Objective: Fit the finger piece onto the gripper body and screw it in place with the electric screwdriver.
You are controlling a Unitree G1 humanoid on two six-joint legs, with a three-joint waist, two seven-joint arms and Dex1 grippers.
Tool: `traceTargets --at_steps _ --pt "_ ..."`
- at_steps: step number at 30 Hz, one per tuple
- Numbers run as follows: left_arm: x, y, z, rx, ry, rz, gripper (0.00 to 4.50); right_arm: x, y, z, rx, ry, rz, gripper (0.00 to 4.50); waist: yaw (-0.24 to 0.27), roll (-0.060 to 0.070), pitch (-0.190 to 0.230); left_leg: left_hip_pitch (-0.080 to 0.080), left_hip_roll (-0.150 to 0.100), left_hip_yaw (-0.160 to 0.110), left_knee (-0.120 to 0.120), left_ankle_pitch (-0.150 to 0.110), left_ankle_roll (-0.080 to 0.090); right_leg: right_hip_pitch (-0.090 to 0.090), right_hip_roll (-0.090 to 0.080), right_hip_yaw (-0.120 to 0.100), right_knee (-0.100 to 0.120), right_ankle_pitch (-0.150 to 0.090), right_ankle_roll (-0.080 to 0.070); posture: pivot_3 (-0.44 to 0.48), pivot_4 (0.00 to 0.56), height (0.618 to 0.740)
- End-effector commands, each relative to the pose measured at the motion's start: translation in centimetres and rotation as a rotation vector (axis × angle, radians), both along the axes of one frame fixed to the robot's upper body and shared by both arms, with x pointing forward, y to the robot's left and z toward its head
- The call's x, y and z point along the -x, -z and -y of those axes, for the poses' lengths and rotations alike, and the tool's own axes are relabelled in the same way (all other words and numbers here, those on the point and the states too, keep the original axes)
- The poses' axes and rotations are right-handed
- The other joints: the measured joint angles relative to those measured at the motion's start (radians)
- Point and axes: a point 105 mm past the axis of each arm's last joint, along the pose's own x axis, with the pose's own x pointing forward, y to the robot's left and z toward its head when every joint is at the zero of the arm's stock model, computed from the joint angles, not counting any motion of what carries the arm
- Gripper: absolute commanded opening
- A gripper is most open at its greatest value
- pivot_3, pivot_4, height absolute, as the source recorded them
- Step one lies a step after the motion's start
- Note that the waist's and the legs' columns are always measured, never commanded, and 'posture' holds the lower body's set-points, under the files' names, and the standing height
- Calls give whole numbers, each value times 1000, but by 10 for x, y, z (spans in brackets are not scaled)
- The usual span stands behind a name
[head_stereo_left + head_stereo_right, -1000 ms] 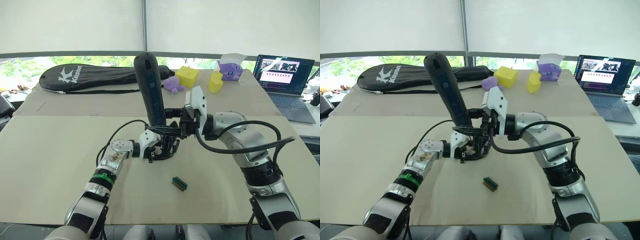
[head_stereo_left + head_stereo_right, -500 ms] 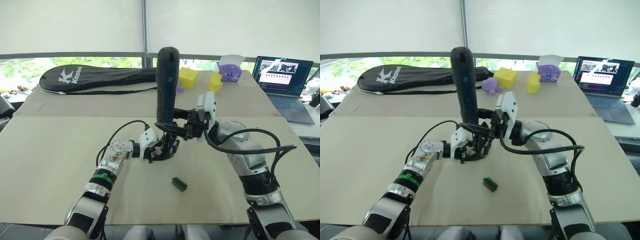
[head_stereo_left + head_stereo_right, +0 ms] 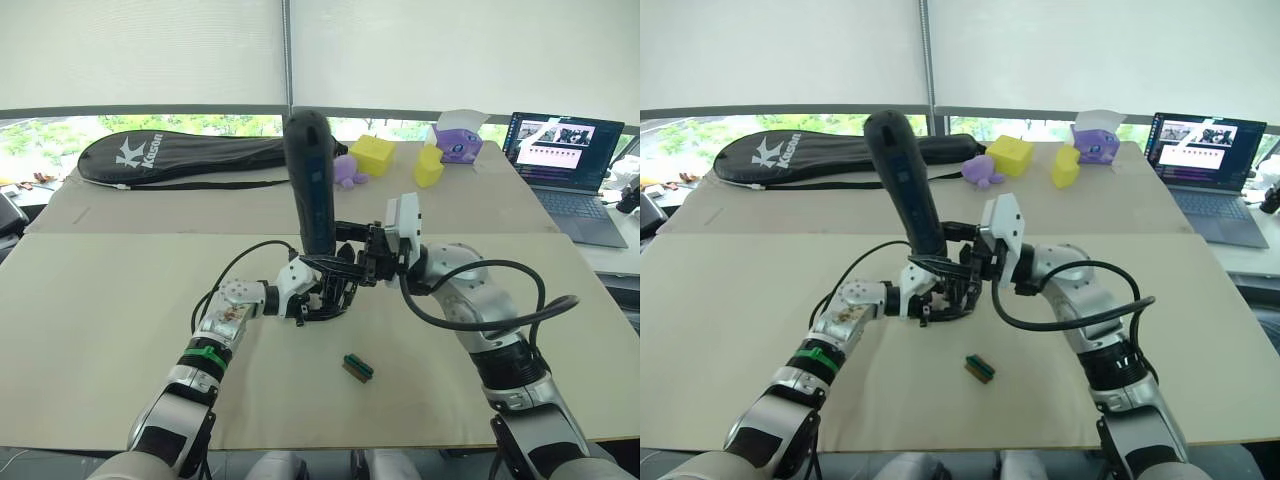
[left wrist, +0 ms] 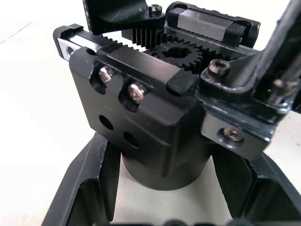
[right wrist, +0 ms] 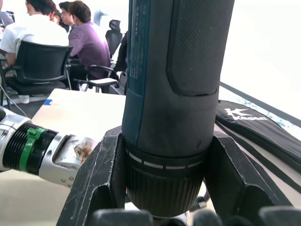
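Note:
The electric screwdriver (image 3: 310, 190) stands nearly upright over the table's middle, its top leaning a little left. My right gripper (image 3: 337, 262) is shut on its lower collar, and the fingers (image 5: 103, 169) clamp it from both sides. Just below, the gripper body (image 4: 141, 117), a black block with gears and a toothed rack, stands on the table. My left gripper (image 3: 328, 298) is shut on its round base. A black part with a screw head (image 4: 122, 14) sits at the body's far end; I cannot tell whether it is the finger piece.
A small green-and-brown block (image 3: 358, 367) lies on the table nearer than the grippers. At the back are a black racket bag (image 3: 180, 155), yellow blocks (image 3: 375, 153), a purple toy (image 3: 347, 170) and a laptop (image 3: 565, 150). People (image 5: 37, 33) sit beyond the table.
My right gripper swung the screwdriver from a left lean to upright, then back to a slight left lean. The left gripper and the gripper body stayed put.

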Motion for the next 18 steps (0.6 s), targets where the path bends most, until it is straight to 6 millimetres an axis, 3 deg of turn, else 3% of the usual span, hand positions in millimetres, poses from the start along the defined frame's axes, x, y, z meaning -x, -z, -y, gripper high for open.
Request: traceTargets --at_steps 1,10,18 --pt "-8 -31 1 46 11 95 2291 -28 77 30 237 206 -217 1918 0 0 0 0 0 0 0 0 0 0 0 0 0 0 0 0 150 740" --pt "-9 -32 3 47 13 94 2291 -37 84 53 273 317 -318 1918 1 0 -7 2 0 0 -1 0 0 2 0 0 0 0 0 0 150 740" --pt "-9 -32 3 45 16 94 2291 -32 91 36 346 271 -285 1918 1 0 -8 11 1 0 -5 -1 2 11 0 0 -3 0 0 0 150 740"
